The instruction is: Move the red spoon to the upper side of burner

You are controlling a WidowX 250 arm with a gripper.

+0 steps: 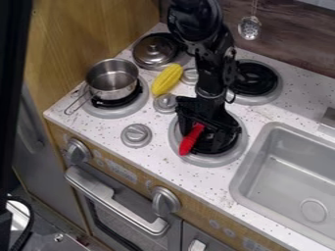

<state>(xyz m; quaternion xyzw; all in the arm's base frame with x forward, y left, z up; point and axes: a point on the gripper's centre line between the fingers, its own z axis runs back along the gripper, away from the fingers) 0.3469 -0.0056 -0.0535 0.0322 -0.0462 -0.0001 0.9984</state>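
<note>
The black gripper [208, 125] hangs down over the front right burner [238, 147], covering the burner's upper part. A red spoon [189, 141] lies at the left side of this burner, slanting from its lower left rim up toward the gripper. The spoon's upper end meets the gripper's dark outline, and whether the two touch is unclear. Part of the spoon may be hidden under the gripper.
On the front left burner stands a metal pot [112, 81], its wire handle pointing lower left. Behind are a silver lid [155, 49], a yellow corn cob [167, 79] and another burner [255, 78]. A grey sink [288, 171] lies at right.
</note>
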